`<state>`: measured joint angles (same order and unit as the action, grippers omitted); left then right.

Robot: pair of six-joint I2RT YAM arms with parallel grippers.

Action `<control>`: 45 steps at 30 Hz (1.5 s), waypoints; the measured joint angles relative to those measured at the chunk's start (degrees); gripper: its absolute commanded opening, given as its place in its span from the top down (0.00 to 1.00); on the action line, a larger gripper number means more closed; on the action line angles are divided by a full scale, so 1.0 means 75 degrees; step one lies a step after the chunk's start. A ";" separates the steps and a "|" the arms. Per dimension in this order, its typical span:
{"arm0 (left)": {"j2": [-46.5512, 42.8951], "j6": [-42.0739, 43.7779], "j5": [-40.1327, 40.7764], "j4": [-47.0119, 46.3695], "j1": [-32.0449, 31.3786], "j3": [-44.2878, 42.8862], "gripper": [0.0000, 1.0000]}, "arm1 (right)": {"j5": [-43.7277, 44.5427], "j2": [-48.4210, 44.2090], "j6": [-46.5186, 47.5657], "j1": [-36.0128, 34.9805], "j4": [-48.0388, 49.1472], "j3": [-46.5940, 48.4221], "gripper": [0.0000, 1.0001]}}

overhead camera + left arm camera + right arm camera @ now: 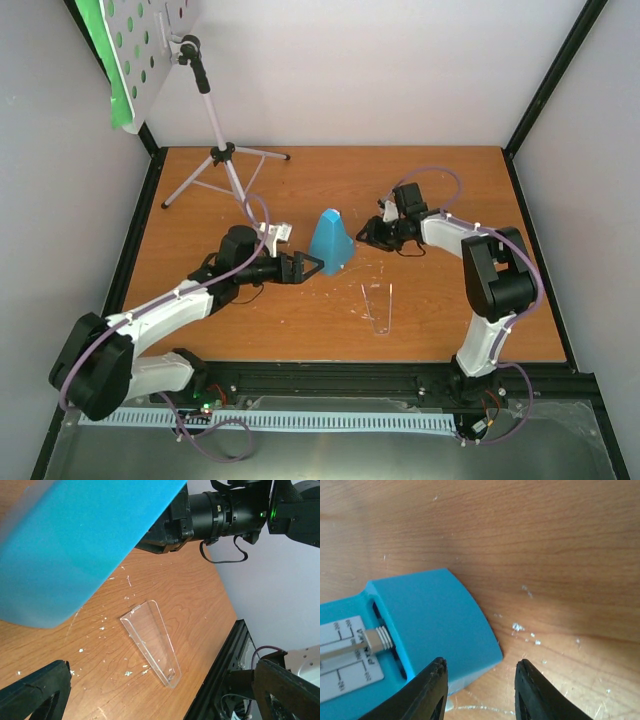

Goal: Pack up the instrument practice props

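Metronome (331, 243): stands mid-table, between both grippers.
Left gripper (310, 265): jaws wide apart, just beside it, holding nothing.
Right gripper (368, 236): open, close on the other side.
Grip: low and square, since the tapered sides would likely slip.
Cover (378, 306): lies flat nearby.

I'm looking into a lab robot cell: plain white walls (400, 70), black frame rails (553, 75), wooden desk (250, 330).

Bright even light; blurred close-up wrist views
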<state>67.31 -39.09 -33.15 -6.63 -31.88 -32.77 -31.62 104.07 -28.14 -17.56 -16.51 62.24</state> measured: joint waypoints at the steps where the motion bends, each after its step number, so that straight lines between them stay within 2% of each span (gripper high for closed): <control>1: 0.0096 -0.0111 -0.0047 -0.0134 0.0012 0.0006 0.01 | 0.0023 0.0061 0.0026 0.0000 0.0023 0.0044 0.62; 7: 0.0472 -0.0743 -0.0300 -0.0938 0.0230 0.0221 0.02 | 0.0189 0.0259 0.0137 -0.0015 0.0233 0.0303 0.63; 13: 0.0877 -0.1230 -0.0501 -0.1609 0.0670 0.0688 0.23 | 0.0213 0.0766 0.0245 -0.0055 0.0411 0.0694 0.63; 22: 0.1492 -0.1244 -0.0542 -0.1734 0.0854 0.0734 0.33 | 0.0061 0.0868 0.0676 -0.0463 0.0443 0.0571 0.66; 29: 0.1157 -0.1107 0.0131 -0.1510 0.0953 0.0734 0.35 | -0.0536 0.0641 0.0787 -0.0991 0.0627 -0.0356 0.65; 34: 0.0702 -0.1029 0.0519 -0.1224 0.1058 0.0734 0.35 | -0.0638 -0.0073 0.0819 -0.1515 0.0498 -0.0836 0.63; 39: 0.0373 -0.1029 0.0737 -0.0930 0.1396 0.0793 0.35 | -0.0090 -0.1064 0.0927 -0.1559 0.0259 -0.0775 0.61; 45: 0.0335 -0.0976 0.0647 -0.0699 0.1915 0.0816 0.35 | 0.0784 -0.1230 0.0947 -0.1542 0.0230 -0.0560 0.60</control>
<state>69.82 -46.41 -28.29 -11.88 -17.52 -26.65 -25.74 94.85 -21.04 -29.12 -14.79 58.04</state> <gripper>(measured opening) 0.652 0.399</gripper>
